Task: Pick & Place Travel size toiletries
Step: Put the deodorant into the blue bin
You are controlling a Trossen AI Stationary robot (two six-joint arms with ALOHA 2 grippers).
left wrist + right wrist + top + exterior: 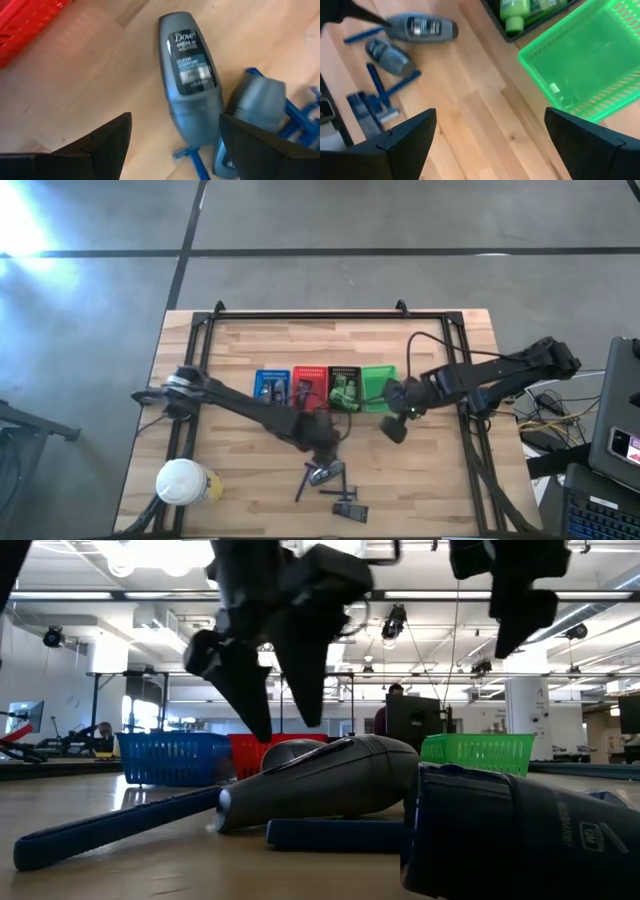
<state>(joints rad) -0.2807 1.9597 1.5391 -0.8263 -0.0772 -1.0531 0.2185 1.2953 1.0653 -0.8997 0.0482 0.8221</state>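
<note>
Black fingers (112, 145) of left gripper (322, 448) wide apart, holding nothing. Hanging just above grey bottle (190, 75), with a finger on each side of it. Bottle flat on wood table (440, 490), near red basket (307, 385). Second bottle (257, 100) close beside it, blue razors (377, 95) lying around.

Looks like reaching for the pick, not yet gripped. Next, probably: drop down, squeeze bottle's sides, lift, carry to a basket. Needs care not to bump second bottle.

Left arm stretched from table's left edge toward the front middle, wrist tipped down. Right gripper (395, 425) wide open too, empty, waiting up in the air by green basket (590, 65).
</note>
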